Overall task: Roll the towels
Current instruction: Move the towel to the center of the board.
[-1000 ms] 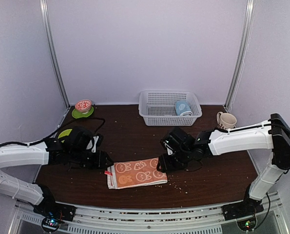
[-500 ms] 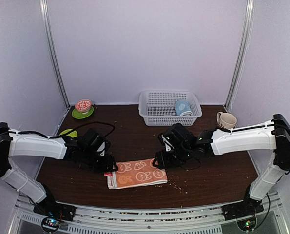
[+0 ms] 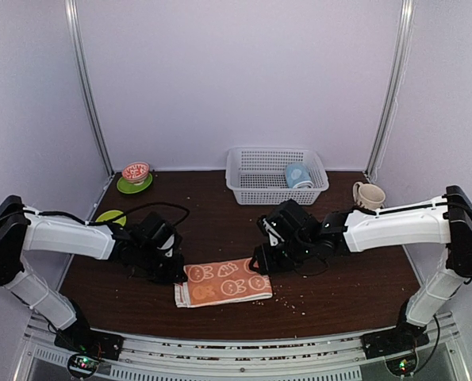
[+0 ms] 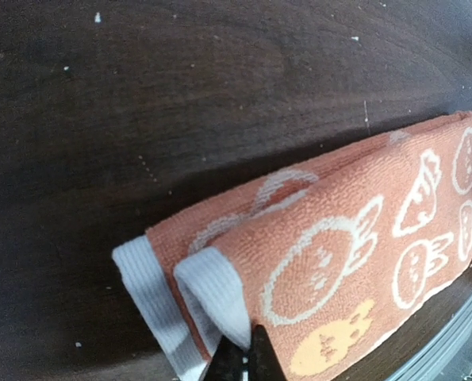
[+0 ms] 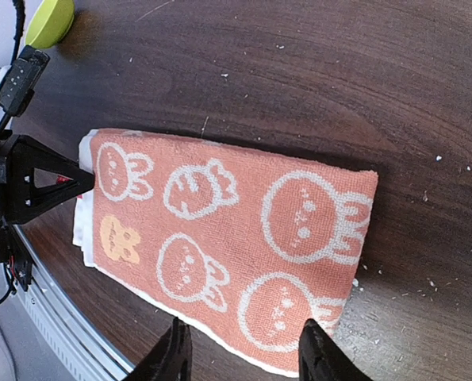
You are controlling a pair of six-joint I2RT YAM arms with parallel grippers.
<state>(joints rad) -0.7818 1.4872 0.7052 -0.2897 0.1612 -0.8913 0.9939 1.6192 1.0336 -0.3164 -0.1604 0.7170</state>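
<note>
An orange-red towel with white rabbit and carrot prints lies folded flat on the dark wooden table, near its front edge. My left gripper is at the towel's left end. In the left wrist view the towel fills the right side, and the left gripper is shut, its tips pinching the white hem of the top fold. My right gripper hovers over the towel's right end. In the right wrist view it stands open, straddling the near edge of the towel.
A white basket at the back holds a light blue item. A beige mug stands to its right. A red bowl on a green plate sits at the back left, with a lime-green object nearer. Crumbs dot the table.
My left arm moved down at the towel's left end and its gripper closed on the hem. My right gripper shifted slightly left over the towel's right end.
</note>
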